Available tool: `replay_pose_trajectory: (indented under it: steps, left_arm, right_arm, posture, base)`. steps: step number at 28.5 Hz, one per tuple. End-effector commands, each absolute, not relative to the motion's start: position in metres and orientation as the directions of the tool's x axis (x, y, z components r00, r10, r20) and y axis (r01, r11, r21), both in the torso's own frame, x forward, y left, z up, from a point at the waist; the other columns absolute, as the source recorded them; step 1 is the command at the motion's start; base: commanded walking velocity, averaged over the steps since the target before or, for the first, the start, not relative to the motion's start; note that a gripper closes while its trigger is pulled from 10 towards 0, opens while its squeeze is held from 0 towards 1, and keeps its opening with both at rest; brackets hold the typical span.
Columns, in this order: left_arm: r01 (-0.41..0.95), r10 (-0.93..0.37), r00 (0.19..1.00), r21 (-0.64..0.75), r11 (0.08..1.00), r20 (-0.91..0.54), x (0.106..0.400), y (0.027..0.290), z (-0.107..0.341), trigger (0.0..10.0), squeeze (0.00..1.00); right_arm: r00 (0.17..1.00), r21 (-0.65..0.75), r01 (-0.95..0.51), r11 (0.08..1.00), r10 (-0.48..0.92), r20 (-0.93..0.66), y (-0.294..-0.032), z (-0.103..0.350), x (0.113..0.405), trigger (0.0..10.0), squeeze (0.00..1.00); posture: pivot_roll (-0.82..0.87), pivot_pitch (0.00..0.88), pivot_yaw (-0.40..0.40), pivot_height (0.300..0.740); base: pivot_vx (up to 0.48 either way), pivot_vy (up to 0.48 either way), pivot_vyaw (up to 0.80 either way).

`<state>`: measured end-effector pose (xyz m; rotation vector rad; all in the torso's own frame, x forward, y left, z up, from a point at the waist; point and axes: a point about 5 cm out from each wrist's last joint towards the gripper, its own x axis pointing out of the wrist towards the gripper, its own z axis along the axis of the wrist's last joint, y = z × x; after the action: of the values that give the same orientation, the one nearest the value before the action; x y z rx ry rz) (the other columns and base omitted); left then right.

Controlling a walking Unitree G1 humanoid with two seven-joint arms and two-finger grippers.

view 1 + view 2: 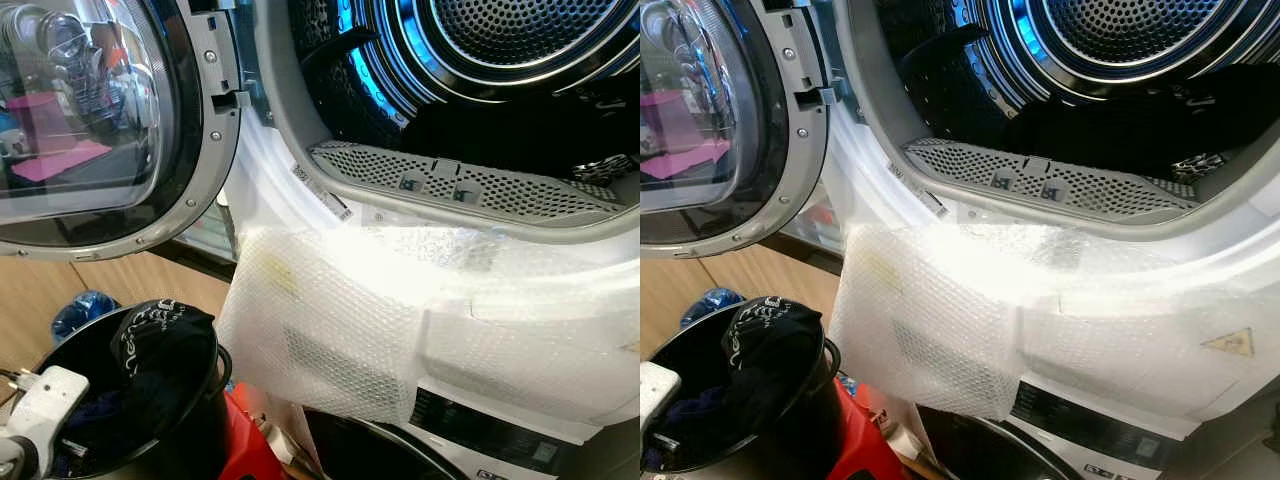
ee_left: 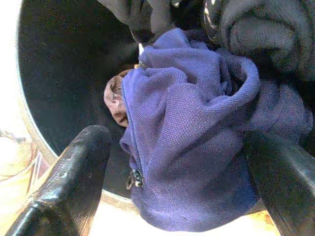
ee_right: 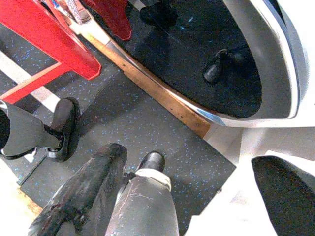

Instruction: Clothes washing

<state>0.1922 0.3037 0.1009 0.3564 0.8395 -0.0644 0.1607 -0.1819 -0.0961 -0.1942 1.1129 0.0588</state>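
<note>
The upper machine's round door [image 1: 90, 120] is swung open to the left. Its lit drum [image 1: 500, 40] holds dark clothes [image 1: 1110, 120] low in the opening. At the lower left a black bucket [image 1: 195, 420] holds laundry, with a black garment with white lettering [image 1: 160, 335] on top. My left arm's white wrist [image 1: 40, 400] reaches into the bucket. In the left wrist view my left gripper [image 2: 182, 182] is open, its fingers either side of a blue zippered garment [image 2: 187, 137]. My right gripper [image 3: 187, 196] hangs open above the dark speckled floor.
Bubble wrap [image 1: 400, 320] hangs over the machine's front below the opening. A red stool [image 3: 59, 39] stands beside the bucket, in front of a lower machine's dark glass door [image 3: 221, 59]. A blue object [image 1: 80, 312] is behind the bucket to the left.
</note>
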Motion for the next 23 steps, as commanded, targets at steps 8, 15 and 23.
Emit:
replay_pose_trajectory:
  steps: [8,15,23]
  left_arm:
    - [0.189,0.142,0.646,0.338,0.922,-0.75,0.186,0.309,0.094,10.0,0.0]
    - [0.176,0.152,0.669,0.354,0.918,-0.727,0.191,0.307,0.093,10.0,0.0]
    - [0.124,0.063,0.712,0.214,0.969,-0.699,0.202,0.296,0.087,10.0,0.0]
  right_arm:
    - [0.438,-0.117,-0.151,0.982,-0.039,-0.898,-0.179,-0.096,0.161,10.0,0.0]
    - [0.433,-0.12,-0.157,0.98,-0.04,-0.901,-0.179,-0.097,0.16,10.0,0.0]
    - [0.444,-0.125,-0.161,0.979,-0.041,-0.895,-0.179,-0.095,0.164,10.0,0.0]
  posture:
    - [0.14,0.0,0.065,0.74]
    - [0.15,0.0,0.057,0.74]
    - [0.14,0.0,0.052,0.74]
  base:
    - [0.0,0.0,0.0]
    - [0.0,0.0,0.0]
    - [0.0,0.0,0.0]
